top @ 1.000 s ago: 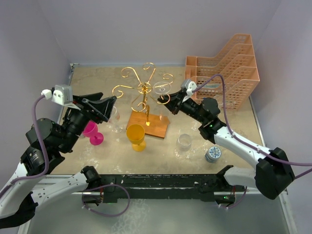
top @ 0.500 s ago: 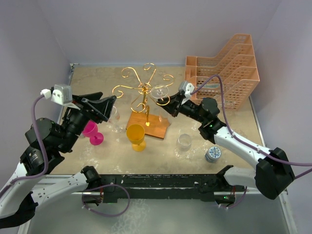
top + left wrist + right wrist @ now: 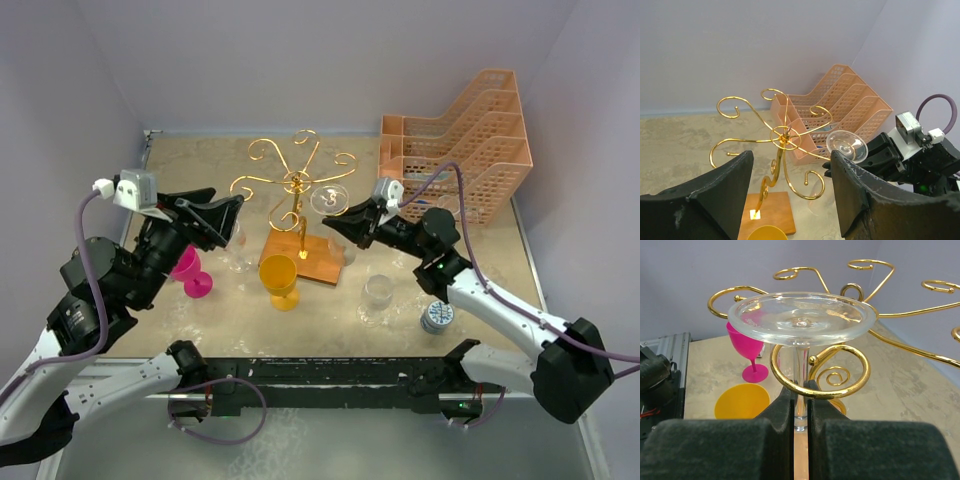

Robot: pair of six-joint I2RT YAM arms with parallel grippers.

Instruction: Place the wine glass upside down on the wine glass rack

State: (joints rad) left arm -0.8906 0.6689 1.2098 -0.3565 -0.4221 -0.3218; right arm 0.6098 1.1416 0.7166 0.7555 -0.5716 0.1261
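At the rack, right gripper holds glass (inverted).

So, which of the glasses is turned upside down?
The clear wine glass in the right gripper, foot uppermost at the gold rack. The pink glass, yellow glass and two other clear glasses stand upright.

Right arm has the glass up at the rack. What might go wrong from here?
1. The right gripper is shut on the stem of the wine glass, foot up, at a scrolled arm of the rack. Whether the stem sits inside the curl is unclear, so opening now may drop it.
2. The fingers sit right against that curl, so withdrawing might snag and tug the rack.
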